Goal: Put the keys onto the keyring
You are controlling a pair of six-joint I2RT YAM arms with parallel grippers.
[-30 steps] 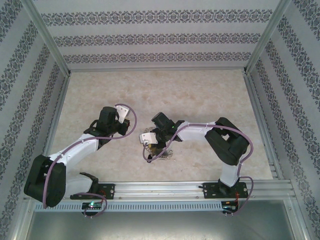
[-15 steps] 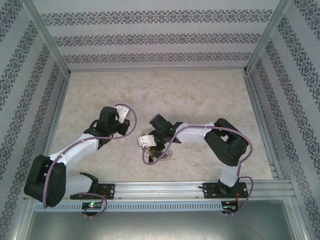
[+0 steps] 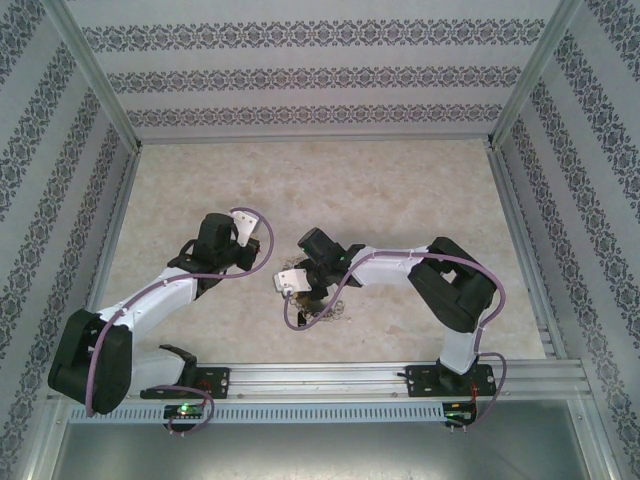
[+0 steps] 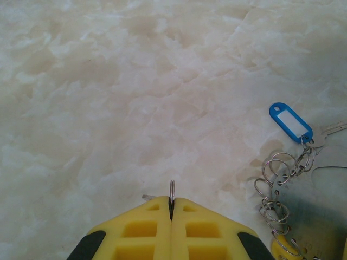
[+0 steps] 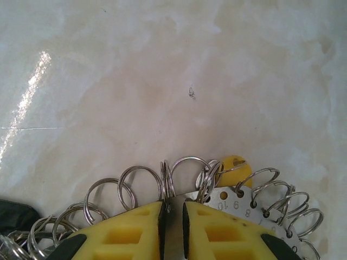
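My cell: pale marbled worktop (image 3: 400, 190), walled on three sides.
Walls (image 3: 320, 75) are white paper with dark floral bands. Aluminium posts (image 3: 95, 75) at the back corners, aluminium rail (image 3: 320, 378) along my near edge. Even light, one glare streak (image 5: 32, 81).

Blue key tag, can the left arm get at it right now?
Likely reachable: bare table lies between the left gripper and the blue key tag. But its jaws are shut on a small ring, so no grasp yet.

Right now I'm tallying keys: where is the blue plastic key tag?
Left wrist view, right side: the blue plastic key tag lies on the table, linked to the silvery ring chain.
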